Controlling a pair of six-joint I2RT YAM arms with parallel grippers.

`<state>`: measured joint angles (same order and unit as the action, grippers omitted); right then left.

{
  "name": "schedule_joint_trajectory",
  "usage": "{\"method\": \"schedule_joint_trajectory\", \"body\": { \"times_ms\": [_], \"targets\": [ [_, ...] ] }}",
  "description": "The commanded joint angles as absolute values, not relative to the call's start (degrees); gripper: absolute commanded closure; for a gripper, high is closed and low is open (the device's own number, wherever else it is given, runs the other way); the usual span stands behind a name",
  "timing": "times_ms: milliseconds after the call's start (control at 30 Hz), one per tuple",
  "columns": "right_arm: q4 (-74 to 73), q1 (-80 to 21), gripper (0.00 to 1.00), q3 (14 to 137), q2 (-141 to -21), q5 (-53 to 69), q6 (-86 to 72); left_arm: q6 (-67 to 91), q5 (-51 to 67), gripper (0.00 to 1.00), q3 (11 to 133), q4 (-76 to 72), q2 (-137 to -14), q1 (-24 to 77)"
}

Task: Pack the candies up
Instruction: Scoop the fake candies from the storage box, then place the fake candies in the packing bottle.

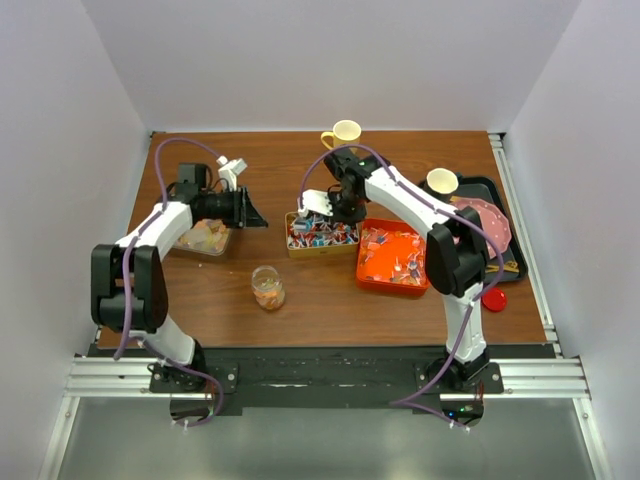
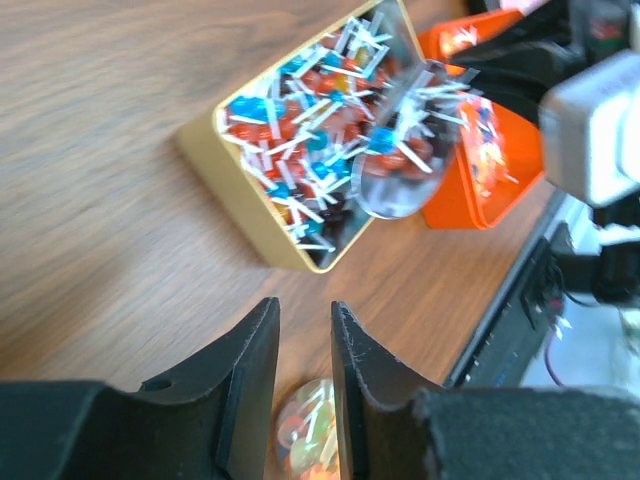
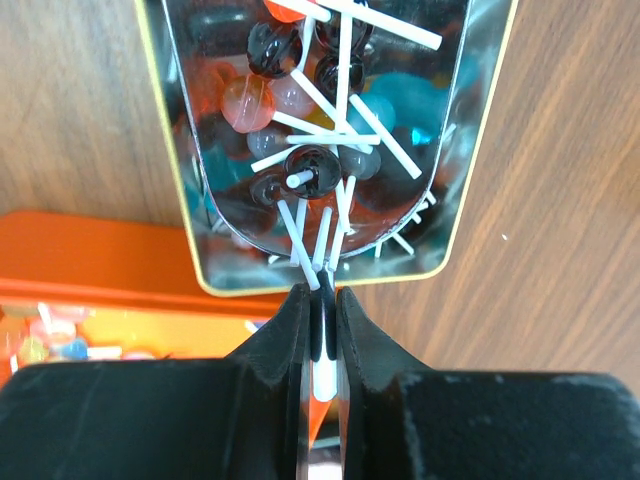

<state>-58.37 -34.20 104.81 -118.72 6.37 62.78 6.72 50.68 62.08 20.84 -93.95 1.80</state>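
Red, blue and white stick candies (image 2: 290, 120) fill a gold tin (image 1: 322, 247) at mid table. My right gripper (image 3: 322, 292) is shut on the handle of a clear scoop (image 3: 320, 120), which holds several candies just over the tin (image 3: 185, 150). In the top view the right gripper (image 1: 328, 218) hangs over the tin's far side. My left gripper (image 2: 304, 305) is open with nothing between its fingers. It hovers (image 1: 255, 215) left of the tin, beside a clear tub of pastel candies (image 1: 205, 238). A small jar (image 2: 305, 430) with a few candies shows below its fingers.
An orange tray of candies (image 1: 393, 257) sits right of the tin. The jar (image 1: 268, 288) stands near the front. A yellow mug (image 1: 342, 133) is at the back. A black tray (image 1: 490, 190) holds a pink plate (image 1: 490, 222) and a white cup (image 1: 441, 181). A red lid (image 1: 494, 299) lies right.
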Motion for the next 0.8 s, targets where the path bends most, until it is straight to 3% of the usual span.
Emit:
{"method": "schedule_joint_trajectory", "body": {
  "times_ms": [0,333,767],
  "targets": [
    [-64.2,-37.4,1.00,109.3,-112.2,2.5,67.4,7.3,45.8,0.66,59.9,19.5,-88.1,-1.4],
    [-72.3,-44.9,1.00,114.0,-108.9,-2.6,70.8,9.8,40.2,0.64,53.5,16.5,-80.6,-6.9],
    [-83.8,-55.5,1.00,122.7,-114.5,-13.4,67.8,11.3,35.0,0.54,47.8,13.4,-75.0,-6.9]
  ]
}}
